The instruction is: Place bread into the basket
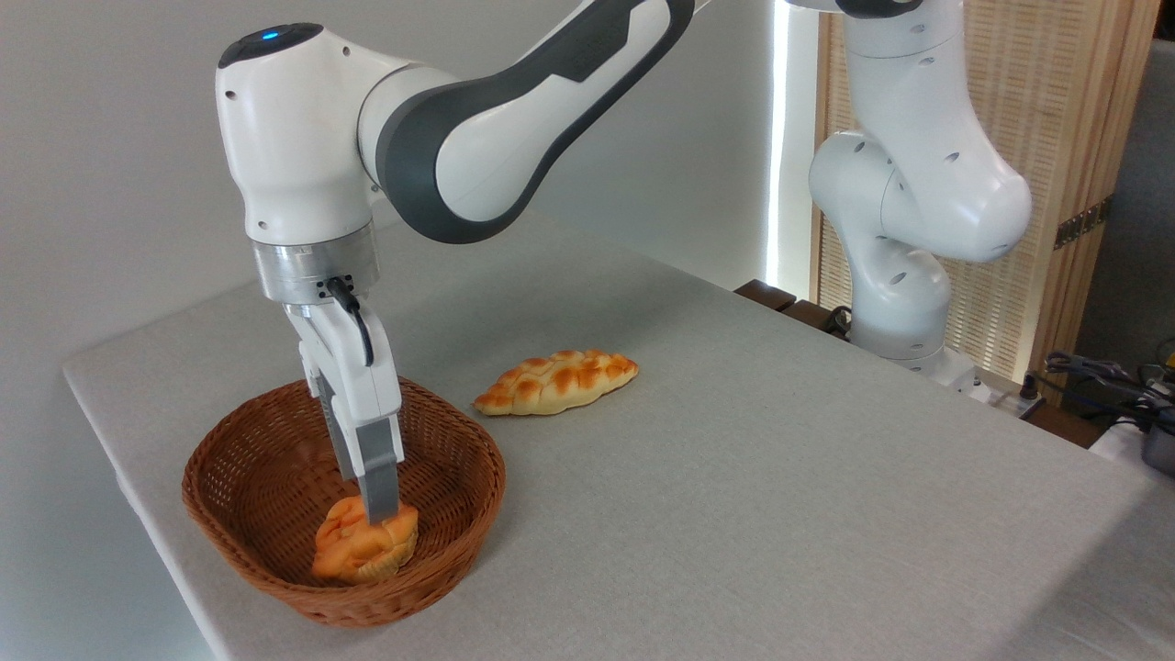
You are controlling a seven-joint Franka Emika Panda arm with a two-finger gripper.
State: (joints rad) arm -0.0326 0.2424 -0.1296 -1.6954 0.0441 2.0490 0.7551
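The gripper reaches straight down into the basket, its fingers meeting the top of the bun. Only the near finger shows plainly; the far one shows only in part, to its left, so how wide the jaws stand cannot be told from this view. The finger tip presses into or sits against the bun's knotted top, so the bun may be pinched, but whether it is held or already let go I cannot say.

The bun lies inside the basket, toward its near right side, and looks to rest on the woven floor close to the wall. It does not appear to hang in the air.

Judged from that, the carrying is done and the step in hand is the release. The next move calls for the jaws to part enough to free the bun, then a straight lift of the arm, clear of the wicker rim, without dragging the bun up or tipping the basket. A soft bun may cling to a finger, so a slow rise seems wise.

Beyond the basket, close by on the table, lies the loaf, untouched.
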